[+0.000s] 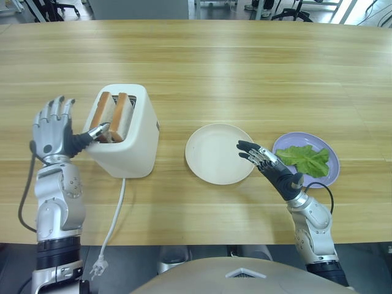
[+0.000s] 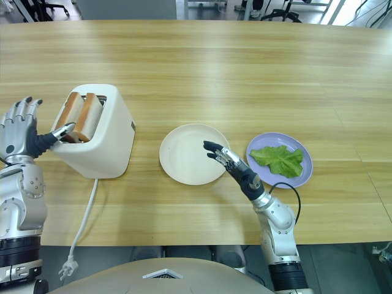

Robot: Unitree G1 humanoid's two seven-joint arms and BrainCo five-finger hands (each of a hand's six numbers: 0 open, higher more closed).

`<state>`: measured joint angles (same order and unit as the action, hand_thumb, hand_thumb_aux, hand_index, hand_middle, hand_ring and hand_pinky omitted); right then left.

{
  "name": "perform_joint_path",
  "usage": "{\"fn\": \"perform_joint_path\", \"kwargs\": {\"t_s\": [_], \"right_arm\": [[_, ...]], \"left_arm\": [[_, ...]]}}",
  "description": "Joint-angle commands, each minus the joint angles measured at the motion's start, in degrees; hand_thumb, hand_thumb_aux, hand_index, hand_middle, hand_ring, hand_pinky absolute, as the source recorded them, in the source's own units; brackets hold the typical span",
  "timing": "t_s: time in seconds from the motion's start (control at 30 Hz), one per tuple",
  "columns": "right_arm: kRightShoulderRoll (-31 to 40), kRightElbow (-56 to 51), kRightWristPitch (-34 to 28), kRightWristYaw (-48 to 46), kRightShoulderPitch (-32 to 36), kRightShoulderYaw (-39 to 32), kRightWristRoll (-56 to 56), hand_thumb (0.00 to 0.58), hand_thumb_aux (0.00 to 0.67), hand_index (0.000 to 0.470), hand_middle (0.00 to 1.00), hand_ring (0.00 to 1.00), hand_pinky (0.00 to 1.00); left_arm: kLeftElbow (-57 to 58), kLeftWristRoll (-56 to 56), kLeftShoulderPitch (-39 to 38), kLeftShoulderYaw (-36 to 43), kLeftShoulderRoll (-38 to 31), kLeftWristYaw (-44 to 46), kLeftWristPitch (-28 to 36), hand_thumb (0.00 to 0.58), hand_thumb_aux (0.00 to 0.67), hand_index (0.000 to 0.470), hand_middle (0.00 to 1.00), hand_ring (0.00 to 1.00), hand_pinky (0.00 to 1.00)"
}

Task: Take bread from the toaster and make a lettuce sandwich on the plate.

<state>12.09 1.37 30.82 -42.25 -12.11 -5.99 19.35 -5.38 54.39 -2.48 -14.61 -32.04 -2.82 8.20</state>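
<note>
Hovering beside bread [image 1: 121, 115], left robot hand [image 1: 54, 130] open; right robot hand [image 1: 267, 163] open over plate [image 1: 209, 150].

A white boxy toaster [image 2: 98, 138] stands on the light wooden table [image 2: 214, 67], toward its left end, with two slices of toasted bread [image 2: 79, 116] upright in the slots. The left hand [image 2: 21, 138] is just beside the toaster's left side, fingers [image 2: 17, 116] spread upward and thumb tip at the nearer slice. A white power cord [image 2: 86, 208] trails over the table's near edge. The right hand [image 2: 229, 164], fingers outstretched, hovers over the right rim of a round cream plate [image 2: 184, 153]. Just beside it, a purple plate [image 2: 288, 180] carries a green lettuce leaf [image 2: 278, 159].
</note>
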Motion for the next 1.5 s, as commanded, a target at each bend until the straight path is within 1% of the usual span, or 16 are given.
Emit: {"fn": "perform_joint_path", "kwargs": {"t_s": [0.03,0.33,0.37,0.4,0.5,0.6,0.63,0.67,0.7,0.73,0.8,0.87,0.9,1.07,1.23,1.5], "right_arm": [[0.2,0.2,0.2,0.4,-0.7,0.1,0.0,0.000,0.000,0.000,0.00,0.00,0.00],[0.3,1.0,0.2,0.8,-1.3,-0.2,-0.2,0.000,0.000,0.000,0.00,0.00,0.00],[0.3,1.1,0.2,0.8,-1.3,-0.2,-0.2,0.000,0.000,0.000,0.00,0.00,0.00],[0.3,1.2,0.2,0.9,-1.3,-0.2,-0.2,0.000,0.000,0.000,0.00,0.00,0.00],[0.3,1.2,0.3,1.0,-1.4,-0.3,-0.3,0.000,0.000,0.000,0.00,0.00,0.00],[0.3,1.1,0.3,1.2,-1.3,-0.4,-0.4,0.000,0.000,0.000,0.00,0.00,0.00],[0.2,1.1,0.3,1.2,-1.3,-0.4,-0.5,0.000,0.000,0.000,0.00,0.00,0.00],[0.2,1.1,0.4,1.3,-1.3,-0.5,-0.5,0.000,0.000,0.000,0.00,0.00,0.00],[0.2,1.1,0.4,1.3,-1.3,-0.5,-0.5,0.000,0.000,0.000,0.00,0.00,0.00],[0.2,1.1,0.4,1.3,-1.2,-0.5,-0.5,0.000,0.000,0.000,0.00,0.00,0.00],[0.2,1.0,0.4,1.3,-1.2,-0.6,-0.6,0.000,0.000,0.000,0.00,0.00,0.00],[0.3,1.0,0.4,1.4,-1.2,-0.6,-0.6,0.000,0.000,0.000,0.00,0.00,0.00],[0.3,1.0,0.5,1.5,-1.2,-0.7,-0.6,0.000,0.000,0.000,0.00,0.00,0.00],[0.4,1.0,0.7,1.6,-1.3,-0.7,-0.7,0.000,0.000,0.000,0.00,0.00,0.00],[0.5,0.9,0.8,1.5,-1.1,-0.7,-0.6,0.000,0.000,0.000,0.00,0.00,0.00],[0.4,1.1,2.0,2.2,-0.3,-0.5,-1.9,0.000,0.000,0.000,0.00,0.00,0.00]], "left_arm": [[0.3,2.5,-0.3,3.3,-1.8,2.4,3.1,0.000,0.000,0.000,0.00,0.00,0.00],[-5.4,4.3,-1.8,7.7,-3.9,8.5,7.1,0.000,0.000,0.000,0.00,0.00,0.00],[-6.5,3.9,-1.5,7.8,-3.8,8.2,6.7,0.340,0.239,0.164,0.00,0.00,0.00],[-7.5,3.8,-1.2,7.7,-3.6,7.4,6.4,0.580,0.670,0.460,0.00,0.00,0.00],[-9.5,2.2,0.2,6.5,-3.2,3.1,4.4,0.580,0.670,0.460,0.00,0.00,0.00],[-10.2,1.1,1.5,5.7,-3.3,-0.5,2.6,0.580,0.670,0.460,0.05,0.05,0.05],[-10.2,0.8,1.9,5.5,-3.4,-1.6,2.2,0.580,0.670,0.460,0.17,0.17,0.17],[-10.1,0.5,2.3,5.4,-3.4,-2.7,1.8,0.580,0.670,0.460,0.17,0.17,0.17],[-10.0,0.2,2.6,5.3,-3.5,-3.5,1.3,0.580,0.670,0.460,0.26,0.26,0.26],[-9.8,-0.1,2.8,5.1,-3.5,-4.2,1.0,0.580,0.670,0.460,0.41,0.41,0.41],[-8.8,-1.3,3.2,5.2,-3.7,-4.3,0.3,0.580,0.670,0.460,0.45,0.45,0.45],[-7.7,-2.8,3.4,5.1,-3.6,-4.7,-0.5,0.580,0.670,0.460,0.86,0.86,0.86],[-7.2,-4.1,3.5,4.9,-3.3,-4.8,-1.0,0.580,0.670,0.460,1.00,1.00,1.00],[-4.6,-13.7,5.1,2.3,-1.1,-5.2,-4.4,0.580,0.670,0.460,1.00,1.00,1.00],[-5.6,-27.6,8.4,-4.0,2.5,-5.8,-8.7,0.580,0.670,0.460,1.00,1.00,1.00],[-14.2,-33.2,13.8,-10.0,1.0,-7.9,-14.6,0.580,0.670,0.460,1.00,1.00,1.00]]}}
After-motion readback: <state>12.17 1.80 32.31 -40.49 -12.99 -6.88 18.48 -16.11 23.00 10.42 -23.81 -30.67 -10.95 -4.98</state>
